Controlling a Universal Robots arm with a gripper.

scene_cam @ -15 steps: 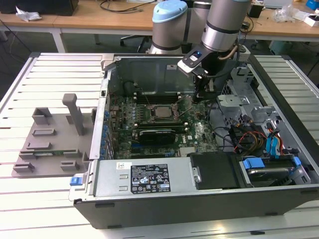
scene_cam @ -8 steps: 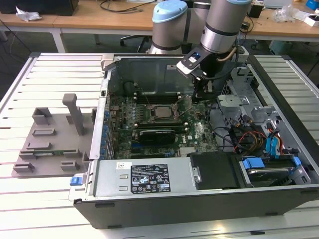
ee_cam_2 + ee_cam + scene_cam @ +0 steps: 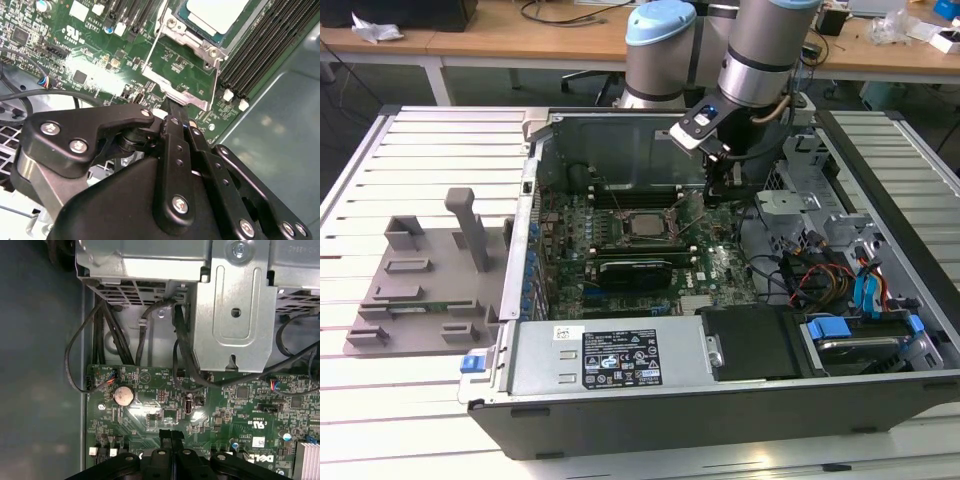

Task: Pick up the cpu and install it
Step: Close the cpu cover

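The cpu (image 3: pixel 642 223), a small silver-grey square, lies flat in the socket in the middle of the motherboard (image 3: pixel 720 265) inside the open computer case. In the second wrist view the cpu (image 3: pixel 216 12) sits inside the socket, and the socket's metal frame (image 3: pixel 184 96) reaches from it toward my fingertips. My gripper (image 3: pixel 712 198) hangs low over the board, to the exterior view's right of the socket. The black fingers are pressed together with nothing between them in both wrist views, gripper (image 3: pixel 172 107) and gripper (image 3: pixel 170 434). The tip is just at the frame's outer edge.
Black memory slots (image 3: pixel 260 60) flank the socket. A long black card (image 3: pixel 635 268) lies in front of it. Cables (image 3: pixel 107 340) and a metal drive cage (image 3: pixel 235 315) crowd the case's right side. A grey fixture plate (image 3: pixel 420 285) lies outside at the exterior view's left.
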